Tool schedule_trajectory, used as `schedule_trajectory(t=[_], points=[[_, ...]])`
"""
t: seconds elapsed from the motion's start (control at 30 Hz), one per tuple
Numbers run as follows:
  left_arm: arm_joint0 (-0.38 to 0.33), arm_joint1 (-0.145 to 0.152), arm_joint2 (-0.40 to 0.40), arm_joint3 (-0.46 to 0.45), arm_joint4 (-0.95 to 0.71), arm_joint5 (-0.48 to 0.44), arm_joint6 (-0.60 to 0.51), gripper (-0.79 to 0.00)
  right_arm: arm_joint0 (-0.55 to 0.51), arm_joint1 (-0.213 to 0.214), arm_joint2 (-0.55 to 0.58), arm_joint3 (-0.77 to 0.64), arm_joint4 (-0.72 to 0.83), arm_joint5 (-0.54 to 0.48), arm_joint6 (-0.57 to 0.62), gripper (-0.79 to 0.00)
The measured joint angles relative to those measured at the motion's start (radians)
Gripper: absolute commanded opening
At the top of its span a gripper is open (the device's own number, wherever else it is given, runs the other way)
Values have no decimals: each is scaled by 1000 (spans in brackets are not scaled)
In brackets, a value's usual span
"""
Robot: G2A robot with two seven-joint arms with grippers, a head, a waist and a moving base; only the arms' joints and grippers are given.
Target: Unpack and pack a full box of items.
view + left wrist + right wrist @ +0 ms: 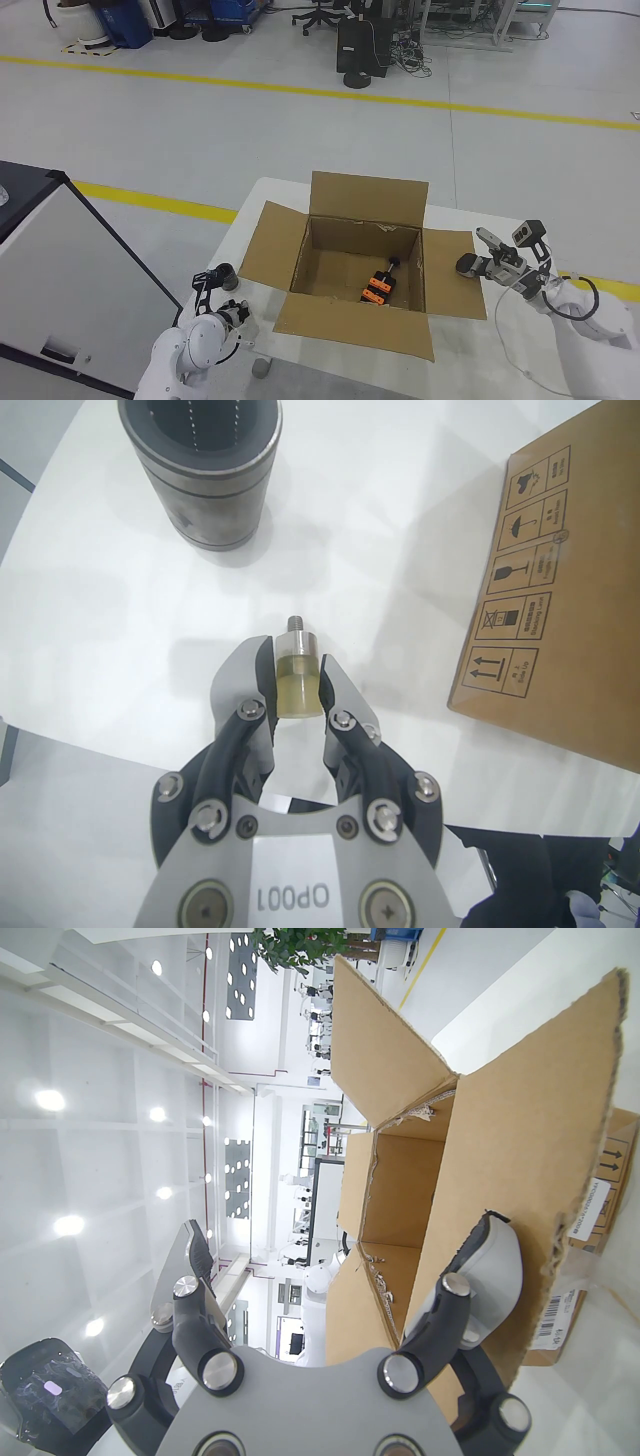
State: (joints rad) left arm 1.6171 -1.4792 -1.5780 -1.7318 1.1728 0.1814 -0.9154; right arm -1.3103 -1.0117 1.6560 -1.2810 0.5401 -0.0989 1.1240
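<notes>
An open cardboard box stands in the middle of the white table, all flaps folded out. Inside, on its floor, lies an orange and black item. My left gripper hovers over the table's left corner beside the box's left flap, shut on a small yellowish cylinder with a metal threaded stud. Just ahead of it a dark metal sleeve stands upright on the table. My right gripper is open and holds nothing, level with the box's right flap.
The left arm sits at the table's front left corner, the dark sleeve just past it. The right arm is over the table's right edge. A dark-framed white cabinet stands left of the table.
</notes>
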Motion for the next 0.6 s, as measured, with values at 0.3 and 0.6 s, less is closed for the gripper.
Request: schedule_trajectory(t=[0.3, 0.6], points=[[-3, 9, 8, -11, 13, 12, -17, -517, 0, 0, 0, 0, 0, 0, 0, 0], [-1, 17, 17, -20, 18, 9, -23, -477, 0, 0, 0, 0, 0, 0, 0, 0]])
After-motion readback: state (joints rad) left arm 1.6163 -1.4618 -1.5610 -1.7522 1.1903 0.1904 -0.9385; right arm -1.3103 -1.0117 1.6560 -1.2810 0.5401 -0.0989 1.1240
